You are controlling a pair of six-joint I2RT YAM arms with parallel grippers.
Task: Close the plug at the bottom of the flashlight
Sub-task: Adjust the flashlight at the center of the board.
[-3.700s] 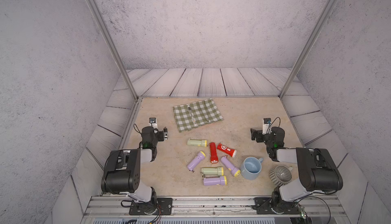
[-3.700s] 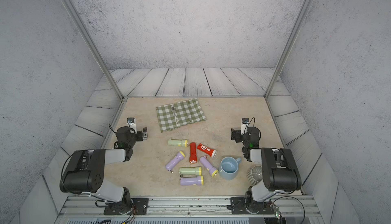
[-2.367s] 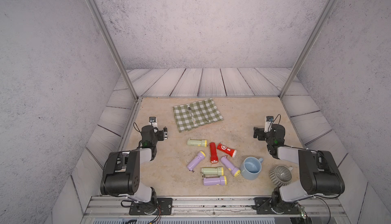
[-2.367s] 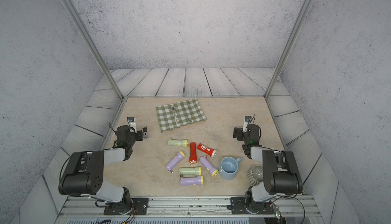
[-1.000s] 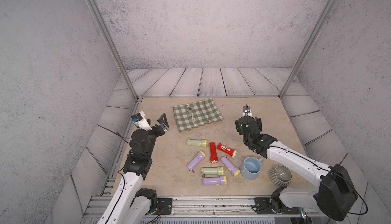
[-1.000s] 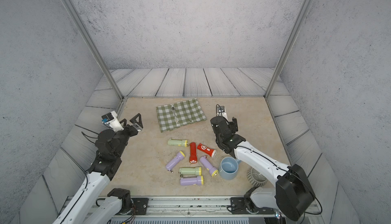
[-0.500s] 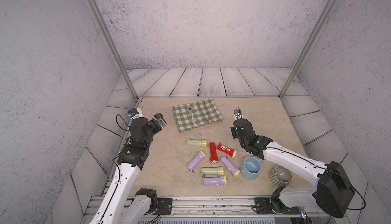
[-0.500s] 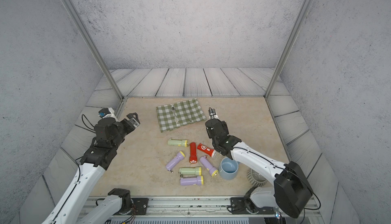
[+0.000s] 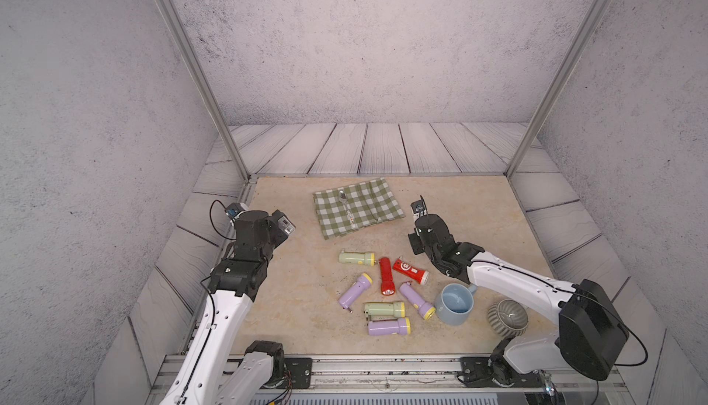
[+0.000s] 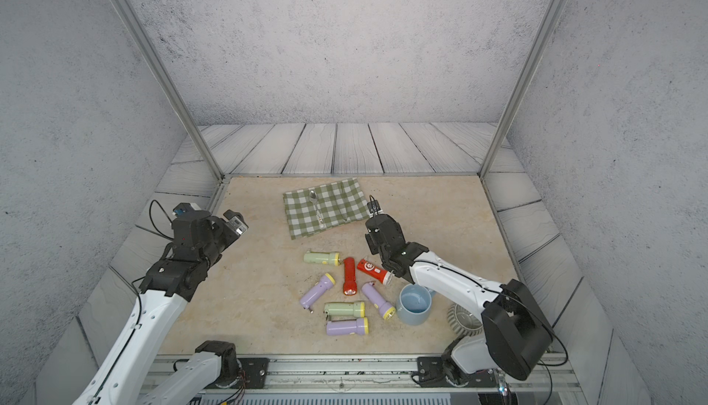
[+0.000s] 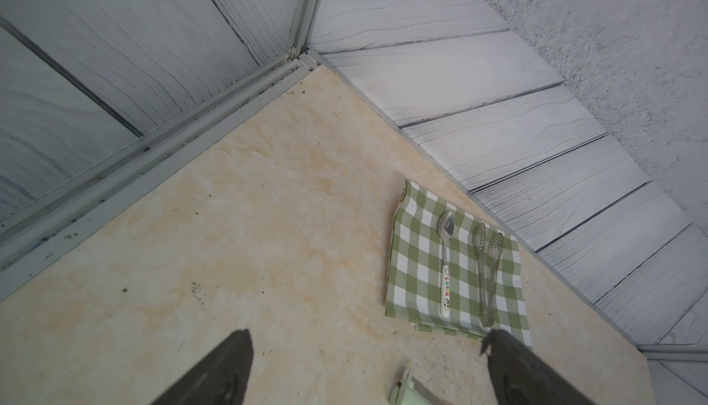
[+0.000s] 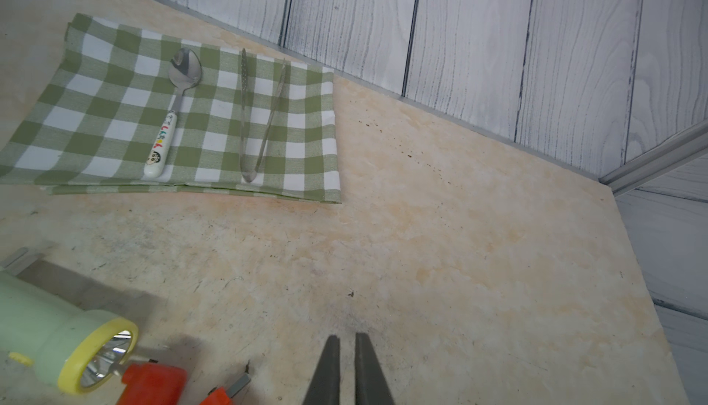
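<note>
Several flashlights lie in a loose cluster mid-table: a green one [image 9: 356, 258], a long red one [image 9: 386, 280], a short red one [image 9: 410, 270], purple ones [image 9: 354, 289] and others nearer the front. In the right wrist view, metal plug prongs [image 12: 19, 257] stick out from the green flashlight's [image 12: 57, 330] base. A folded-out prong [image 12: 237, 386] shows on the red flashlight [image 12: 153, 384]. My right gripper [image 12: 346, 340] is shut on nothing, its tips high over bare table just right of the red ones. My left gripper [image 11: 366, 345] hangs wide open above the table's left side, holding nothing.
A green checked cloth [image 9: 358, 208] with a spoon [image 12: 180, 89] and small tongs [image 12: 260, 116] lies behind the flashlights. A blue mug [image 9: 454, 304] and a grey ribbed round object [image 9: 507, 317] stand at the front right. Slatted walls and metal rails border the table.
Both arms lifted from their folded rest and reached in. The right gripper swung left to the red flashlights and went from open to shut. The left gripper stayed open.
</note>
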